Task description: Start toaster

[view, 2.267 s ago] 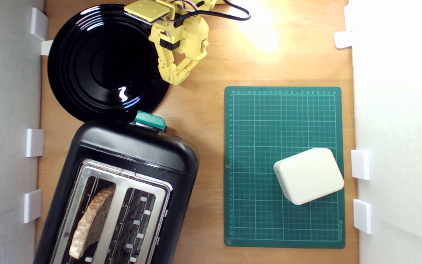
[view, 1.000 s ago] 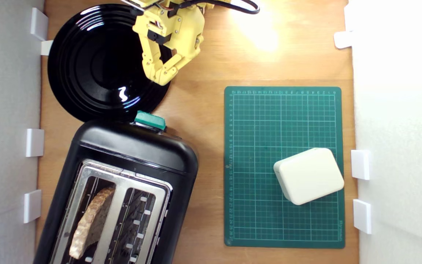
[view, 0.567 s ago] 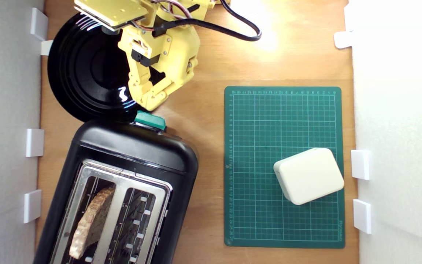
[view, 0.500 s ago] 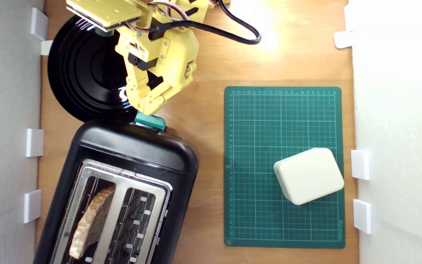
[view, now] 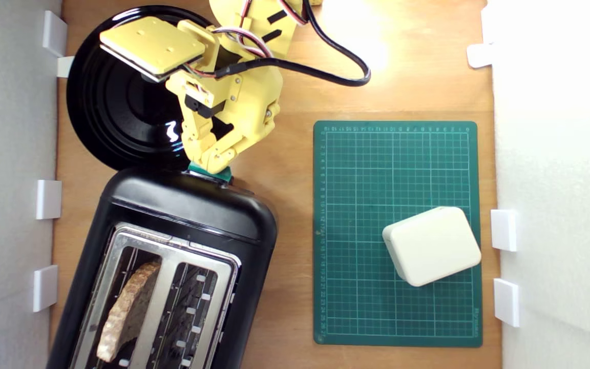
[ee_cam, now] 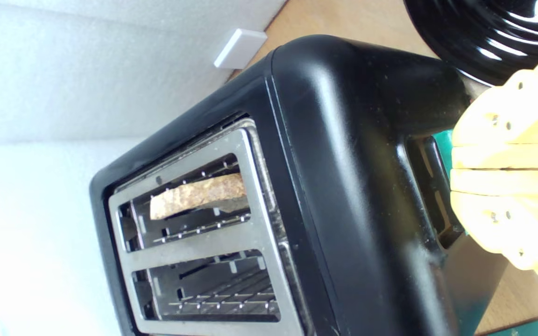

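The black toaster [view: 172, 246] lies at the exterior view's lower left, its metal top plate [view: 164, 287] showing two slots. A slice of brown bread [view: 128, 310] stands in the slot nearer the exterior view's left. Its teal lever knob [view: 220, 175] sits at the end facing the plate, mostly covered by my yellow gripper [view: 213, 166]. The gripper is shut, fingertips pressed together right over the knob. In the wrist view the toaster [ee_cam: 343, 186] fills the frame, the bread [ee_cam: 199, 193] is in one slot, and the shut gripper [ee_cam: 456, 169] rests at the lever slot with a sliver of teal knob [ee_cam: 444, 140] showing.
A round black plate [view: 121, 97] lies just beyond the toaster, under my arm. A green cutting mat [view: 397, 179] with a cream box [view: 430, 246] on it is at the exterior view's right. White foam walls with white clips border both sides.
My gripper has come down from over the plate toward the toaster and now sits over the teal knob, hiding most of it. It stayed shut. The toaster and bread have not moved.
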